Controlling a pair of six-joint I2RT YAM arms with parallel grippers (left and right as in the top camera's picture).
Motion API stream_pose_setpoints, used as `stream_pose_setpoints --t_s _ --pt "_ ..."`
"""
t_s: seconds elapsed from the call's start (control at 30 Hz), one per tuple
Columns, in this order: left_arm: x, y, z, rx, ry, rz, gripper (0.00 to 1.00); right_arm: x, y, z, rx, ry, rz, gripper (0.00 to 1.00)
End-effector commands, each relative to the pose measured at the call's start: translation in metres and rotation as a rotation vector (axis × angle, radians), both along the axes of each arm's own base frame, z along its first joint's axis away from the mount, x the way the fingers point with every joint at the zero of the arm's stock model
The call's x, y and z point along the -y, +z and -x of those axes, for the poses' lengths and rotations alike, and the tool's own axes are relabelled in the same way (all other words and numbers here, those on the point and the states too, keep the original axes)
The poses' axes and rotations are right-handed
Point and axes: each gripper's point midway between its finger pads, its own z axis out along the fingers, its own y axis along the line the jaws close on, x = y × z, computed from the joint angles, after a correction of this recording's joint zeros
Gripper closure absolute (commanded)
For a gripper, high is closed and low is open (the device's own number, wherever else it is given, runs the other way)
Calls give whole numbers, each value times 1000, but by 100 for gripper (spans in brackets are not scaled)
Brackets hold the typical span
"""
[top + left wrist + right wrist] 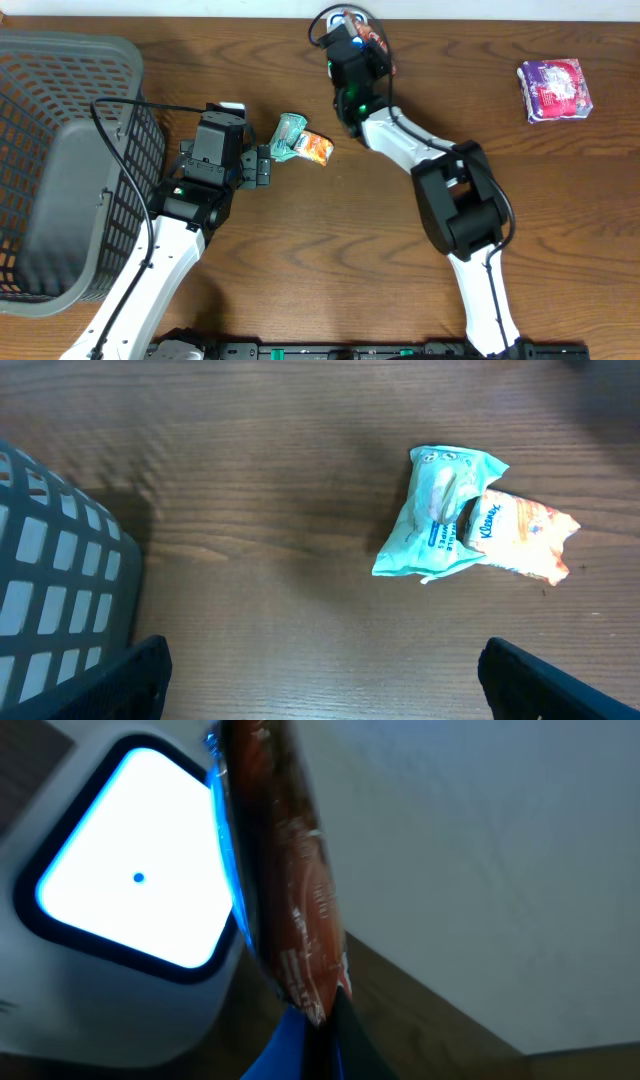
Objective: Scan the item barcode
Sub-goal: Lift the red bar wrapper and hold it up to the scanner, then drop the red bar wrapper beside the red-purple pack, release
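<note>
Red packet (285, 890) stands pinched edge-on in my right fingers (345, 1045), lit scanner (120, 890) just beside. I judge it light, floppy and slippery, best gripped at its seam. Left fingers (550, 680) are spread, empty.

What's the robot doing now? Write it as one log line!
right gripper: shut on red packet, at lit scanner | left gripper: open, near teal pack
</note>
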Motion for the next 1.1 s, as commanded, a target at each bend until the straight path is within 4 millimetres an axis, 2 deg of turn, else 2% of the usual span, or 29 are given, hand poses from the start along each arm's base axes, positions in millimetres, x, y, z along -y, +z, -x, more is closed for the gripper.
stream_pose_setpoints --t_s 0.0,0.1,0.17,0.23,0.37,0.43,0.53,0.63,0.7,0.73,0.83,0.87,0.9,1.0,1.07 --pt "-1 0 0 -1 11 4 2 14 56 0 148 -147 -64 99" --pt "-1 0 0 -1 11 4 2 33 79 -8 142 -194 -83 99" --pt "-1 0 0 -1 11 4 2 55 87 -12 113 -243 -111 99" --pt "-1 0 0 -1 11 4 2 88 88 -11 68 -326 -162 99" --pt "-1 0 0 -1 11 4 2 157 57 -2 -122 -442 -304 99" --pt "-1 0 0 -1 11 4 2 207 36 14 -206 -560 -370 99" --pt "-1 0 0 -1 11 4 2 263 16 39 -285 -706 -397 99" --pt "-1 0 0 -1 11 4 2 296 -10 59 -428 -729 -503 97" --pt "-1 0 0 -1 11 4 2 305 -18 66 -476 -734 -553 85" --pt "-1 0 0 -1 11 4 2 308 -20 69 -488 -738 -565 82" --pt "-1 0 0 -1 11 4 2 318 -22 76 -505 -762 -567 56" --pt "-1 0 0 -1 11 4 2 318 -21 76 -507 -762 -567 25" --pt "-1 0 0 -1 11 4 2 315 -20 77 -511 -759 -568 1" --pt "-1 0 0 -1 11 4 2 300 -15 81 -519 -757 -590 1" --pt "-1 0 0 -1 11 4 2 281 -9 84 -542 -729 -614 1"
